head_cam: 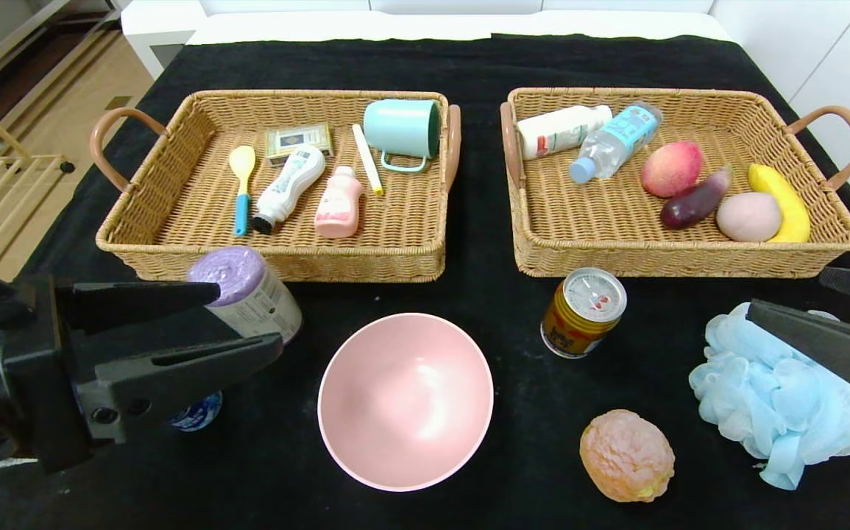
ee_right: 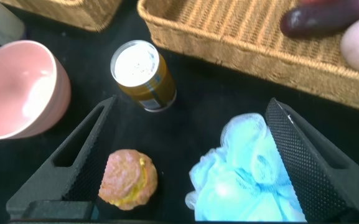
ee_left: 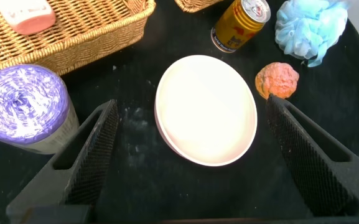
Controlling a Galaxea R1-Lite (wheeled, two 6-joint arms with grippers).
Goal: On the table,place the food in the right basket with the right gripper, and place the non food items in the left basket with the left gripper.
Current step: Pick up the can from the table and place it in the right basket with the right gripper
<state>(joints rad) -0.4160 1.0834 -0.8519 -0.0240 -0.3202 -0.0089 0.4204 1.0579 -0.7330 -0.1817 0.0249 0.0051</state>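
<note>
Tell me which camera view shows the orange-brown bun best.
The head view: the bun sits whole and unobstructed on the black cloth. The right wrist view shows it close up beside a gripper finger. The left wrist view shows it small, beyond the bowl.

A mint mug (head_cam: 402, 129), spoon (head_cam: 242, 188) and bottles lie in one basket; a banana (head_cam: 781, 200) and peach (head_cam: 671, 168) lie in the other.

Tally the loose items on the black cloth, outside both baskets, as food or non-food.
Food: 3 — drink can, bun, small blue jar, mostly hidden behind the left gripper.
Non-food: 3 — purple-capped canister, pink bowl, blue bath pouf.
Total: 6
</note>
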